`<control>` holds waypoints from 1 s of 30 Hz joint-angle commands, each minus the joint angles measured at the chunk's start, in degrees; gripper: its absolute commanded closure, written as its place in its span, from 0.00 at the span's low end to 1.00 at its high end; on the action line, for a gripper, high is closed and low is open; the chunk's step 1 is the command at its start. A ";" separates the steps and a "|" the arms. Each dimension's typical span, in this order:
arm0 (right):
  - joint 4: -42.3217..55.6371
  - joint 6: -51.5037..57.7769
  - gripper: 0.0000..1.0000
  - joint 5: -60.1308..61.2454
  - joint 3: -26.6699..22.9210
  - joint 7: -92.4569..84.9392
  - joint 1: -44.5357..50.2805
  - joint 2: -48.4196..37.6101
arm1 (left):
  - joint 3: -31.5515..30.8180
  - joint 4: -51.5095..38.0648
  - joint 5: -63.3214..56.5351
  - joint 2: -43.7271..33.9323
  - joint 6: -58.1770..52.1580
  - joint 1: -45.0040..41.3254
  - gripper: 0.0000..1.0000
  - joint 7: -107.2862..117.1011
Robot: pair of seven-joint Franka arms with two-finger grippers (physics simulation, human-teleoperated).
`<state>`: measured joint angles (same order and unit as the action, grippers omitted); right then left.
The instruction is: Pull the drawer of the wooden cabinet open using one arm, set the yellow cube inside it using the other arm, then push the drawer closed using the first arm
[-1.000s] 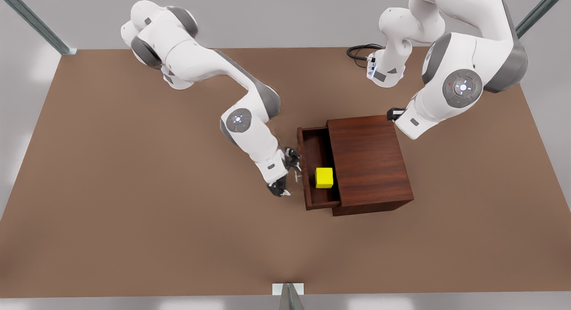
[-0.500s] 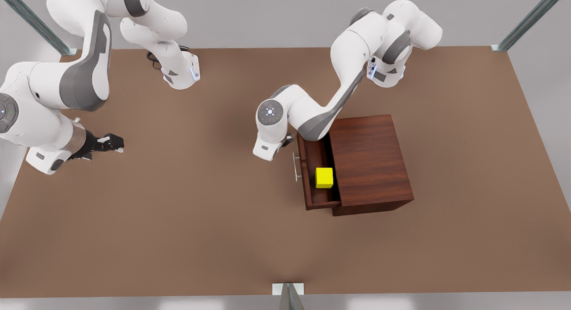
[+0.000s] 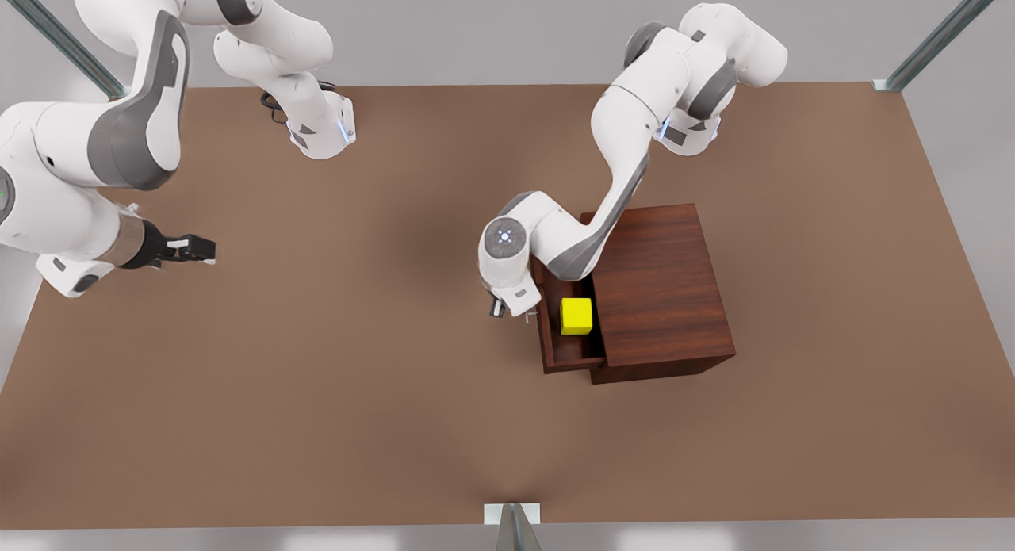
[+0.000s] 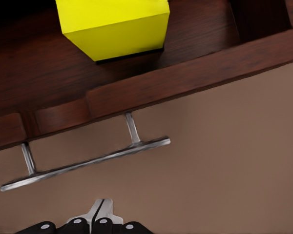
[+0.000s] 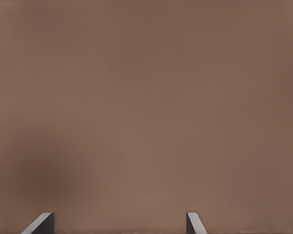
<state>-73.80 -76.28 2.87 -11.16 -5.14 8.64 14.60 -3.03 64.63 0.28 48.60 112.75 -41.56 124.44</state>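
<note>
The left gripper (image 4: 98, 217) has been brought down to the drawer (image 3: 555, 341) front since a half-second ago — fingers pressed together, just short of the handle (image 4: 85, 163). The drawer is seen pulled toward 9 o'clock, the yellow cube (image 3: 576, 315) inside, handle running 12-to-6. The right gripper (image 5: 119, 223) is held waiting at far 9 o'clock — fingers apart.

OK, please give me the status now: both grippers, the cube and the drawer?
Left gripper shut, just off the thin silver bar handle. Right gripper open, waiting over bare table. Small yellow cube inside open dark wooden drawer. Nothing blocking.
</note>
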 commanded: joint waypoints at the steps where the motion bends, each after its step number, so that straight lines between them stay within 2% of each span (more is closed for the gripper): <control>1: -0.73 -0.80 0.00 0.38 0.00 6.72 -0.02 -0.54 | -0.05 0.24 0.25 -0.52 -2.09 0.69 0.79 37.19; 21: -1.34 -0.18 0.00 0.12 0.18 6.55 0.15 0.07 | -0.31 7.09 -0.45 -5.88 -9.83 10.01 0.79 24.19; 30: -1.70 -0.18 0.00 0.12 0.18 6.55 0.59 0.16 | -0.40 7.18 -1.60 -6.94 -11.85 12.03 0.79 22.08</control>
<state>-75.48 -76.51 2.96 -10.96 0.22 9.23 14.86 -3.79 71.65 -1.31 41.94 102.19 -29.97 146.34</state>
